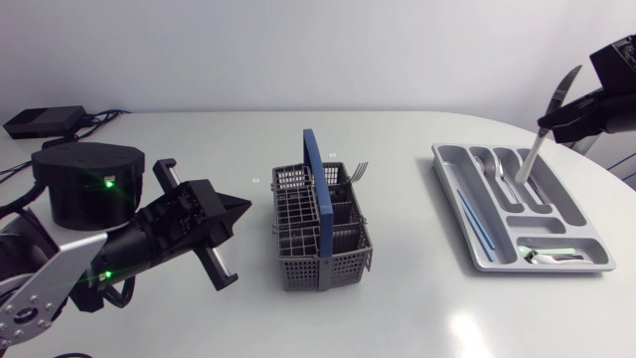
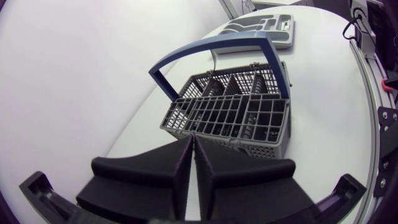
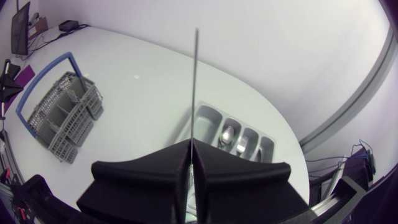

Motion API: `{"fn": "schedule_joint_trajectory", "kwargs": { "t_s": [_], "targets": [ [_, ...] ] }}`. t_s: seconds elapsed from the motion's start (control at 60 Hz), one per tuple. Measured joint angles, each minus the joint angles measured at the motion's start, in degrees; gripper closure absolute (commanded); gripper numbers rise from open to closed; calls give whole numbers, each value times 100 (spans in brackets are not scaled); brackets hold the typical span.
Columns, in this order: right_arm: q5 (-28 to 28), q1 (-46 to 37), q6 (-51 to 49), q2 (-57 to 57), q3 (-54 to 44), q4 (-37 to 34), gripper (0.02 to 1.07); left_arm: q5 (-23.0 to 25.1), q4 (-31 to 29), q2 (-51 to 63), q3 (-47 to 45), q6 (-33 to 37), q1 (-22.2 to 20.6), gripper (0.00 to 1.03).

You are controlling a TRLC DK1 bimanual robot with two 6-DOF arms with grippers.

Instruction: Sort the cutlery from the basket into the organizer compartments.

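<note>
While the left arm lies low over the left part of the table, we record its left gripper (image 1: 235, 209) with both fingers pressed together and nothing between them; the left wrist view confirms the clenched, empty state (image 2: 191, 149). It points toward the cutlery basket (image 1: 320, 227), from which it stands apart.

We find the basket at the middle of the table: grey mesh, divided into cells, with a blue handle (image 1: 316, 169) arching over it from far to near. One fork (image 1: 360, 171) stands upright in a far right cell, tines up. We cannot make out any other contents.

We locate the organizer (image 1: 452, 184), a grey tray with several lengthwise compartments, at the right of the table, well apart from the basket. Spoons (image 1: 487, 167) lie in its far middle compartments. Two thin blue sticks (image 1: 474, 221) lie in the long left compartment. A small metal piece (image 1: 550, 257) lies in the near cross compartment; its type cannot be determined.

We observe the right gripper (image 1: 559, 121) raised at the far right, fingers grasping a knife (image 1: 530, 154) partway along its length. The knife is tilted, its upper end leaning right and its lower end over the tray's middle compartments. Whether it touches the tray cannot be determined. The right wrist view shows the knife edge-on, running ahead from between the fingers (image 3: 168, 168).
</note>
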Motion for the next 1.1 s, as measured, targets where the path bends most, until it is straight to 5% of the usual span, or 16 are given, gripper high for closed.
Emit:
{"fn": "schedule_joint_trajectory", "kwargs": {
  "t_s": [0.433,1.1],
  "targets": [
    [332,-1235,-181,1696,839,151,102,0,85,26,-61,2,-13,97],
    [1165,-1572,-181,3115,1810,-136,102,-24,83,31,-61,0,-76,97]
  ]
}}
